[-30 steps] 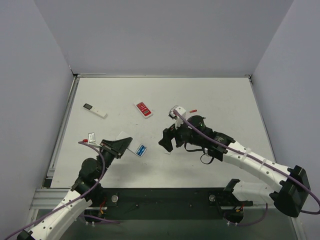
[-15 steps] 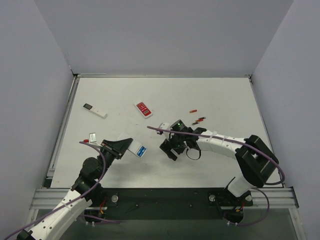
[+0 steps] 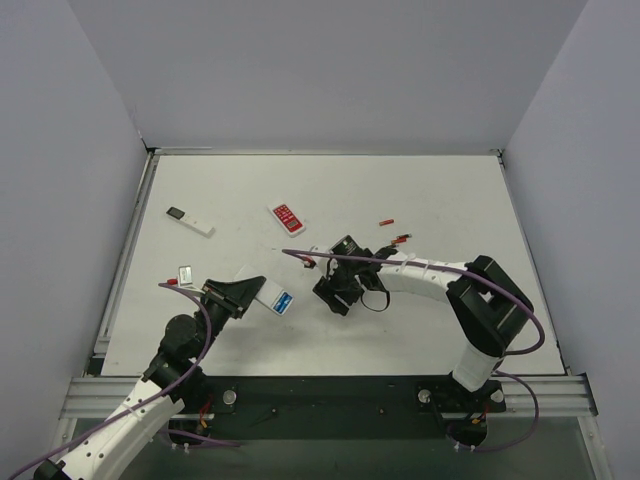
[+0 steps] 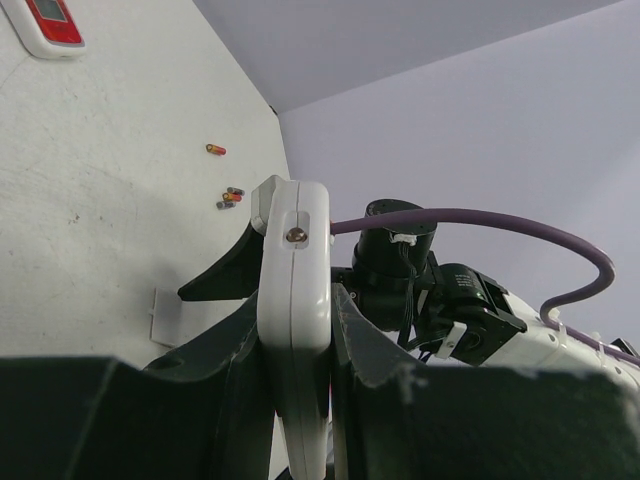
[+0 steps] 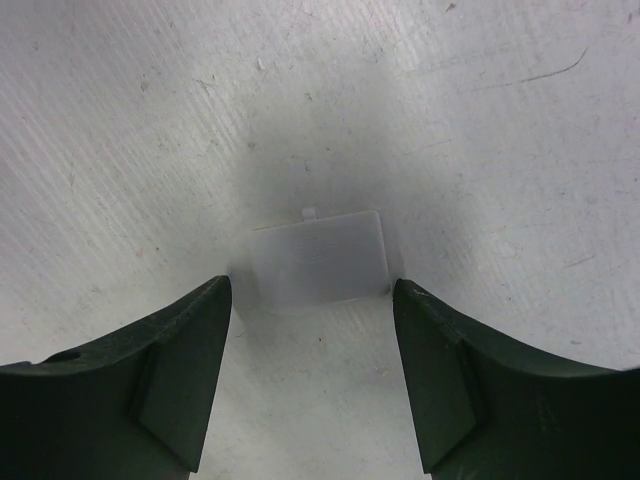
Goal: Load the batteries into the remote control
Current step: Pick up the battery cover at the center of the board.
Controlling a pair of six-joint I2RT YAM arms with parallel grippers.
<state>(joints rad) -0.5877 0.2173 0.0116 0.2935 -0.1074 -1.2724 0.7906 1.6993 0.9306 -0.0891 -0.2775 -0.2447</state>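
Observation:
My left gripper is shut on the white remote control and holds it on edge above the table. In the left wrist view the remote stands edge-on between the fingers. A blue patch shows in the remote's upturned side; it looks like the blue batteries, but it is too small to be sure. My right gripper is open, low over the table. A small white battery cover lies flat just beyond its fingertips.
A red-faced remote and a slim stick remote lie at the back left. Red cells and a small cluster of cells lie behind the right arm. A small grey object sits near the left edge.
The right arm has folded in and its elbow has swung left. Its gripper has come down over the battery cover. The left arm and the remote have not moved.

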